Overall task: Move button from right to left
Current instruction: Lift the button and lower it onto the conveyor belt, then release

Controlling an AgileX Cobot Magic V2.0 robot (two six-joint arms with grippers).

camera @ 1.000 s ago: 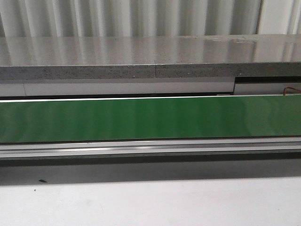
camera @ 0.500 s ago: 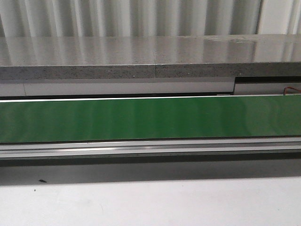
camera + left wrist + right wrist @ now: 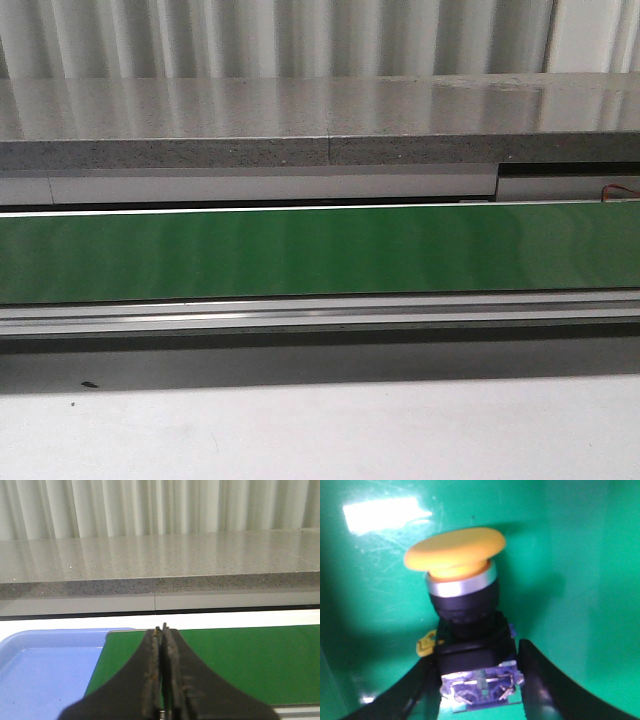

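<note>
Nothing moved on the green belt [image 3: 320,250] since earlier, left gripper [image 3: 162,632] jaws together, right gripper [image 3: 477,680] jaws clamped on the button [image 3: 462,600].

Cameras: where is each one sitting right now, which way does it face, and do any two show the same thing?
Front view: looks forward over the green belt toward a grey counter; no arm shows.
Left wrist view: behind the shut left gripper, facing belt, blue tray and counter.
Right wrist view: close over the button, right gripper fingers either side of its base.
Shared: belt and counter in front and left.
</note>
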